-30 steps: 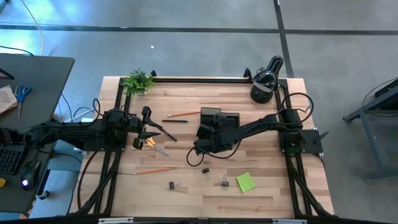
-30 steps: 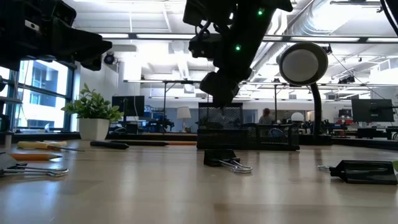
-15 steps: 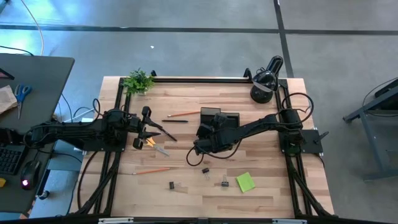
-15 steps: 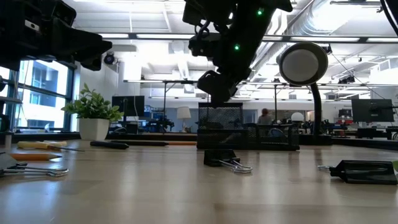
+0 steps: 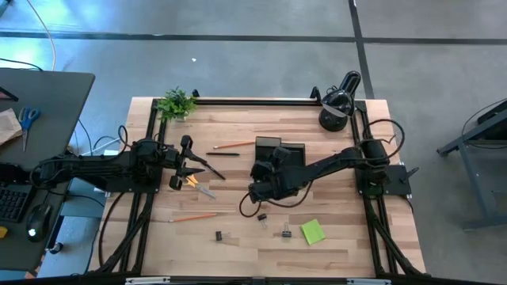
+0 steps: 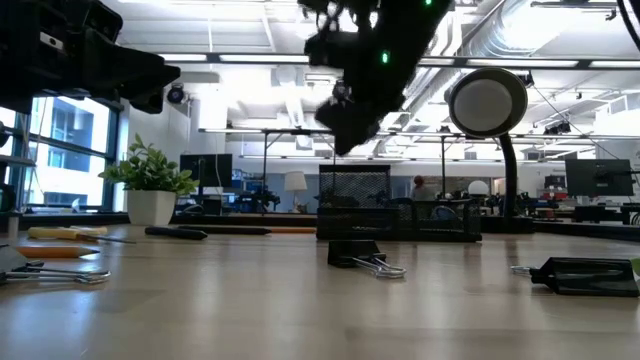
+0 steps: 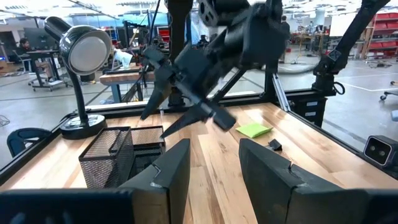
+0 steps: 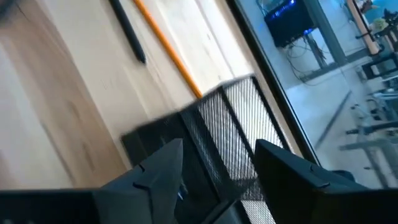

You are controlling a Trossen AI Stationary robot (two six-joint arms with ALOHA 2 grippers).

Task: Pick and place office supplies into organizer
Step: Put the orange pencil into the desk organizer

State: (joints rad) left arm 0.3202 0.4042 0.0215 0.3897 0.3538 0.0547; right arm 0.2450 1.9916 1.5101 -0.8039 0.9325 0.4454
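Observation:
The black mesh organizer [image 5: 279,148] stands on the table toward its far side and also fills the right wrist view [image 8: 230,124]. My right gripper [image 5: 255,192] hovers open just near of it, above the table [image 6: 345,135]. An orange pencil [image 5: 232,146] and a black pen [image 5: 224,154] lie left of the organizer. My left gripper [image 5: 207,170] is open beside the yellow-handled scissors [image 5: 194,183]. A second pencil [image 5: 192,216], three binder clips [image 5: 261,217] and the lime-green sticky pad [image 5: 312,231] lie flat toward the near edge.
A black desk lamp [image 5: 337,103] stands at the far right corner and a small green plant [image 5: 176,103] at the far left corner. Black frame rails run along the table's left and right sides. Bare wood lies between the organizer and the sticky pad.
My right gripper has risen a little above the table and drifted slightly toward the near edge, staying open. The left arm and the items on the table have kept still.

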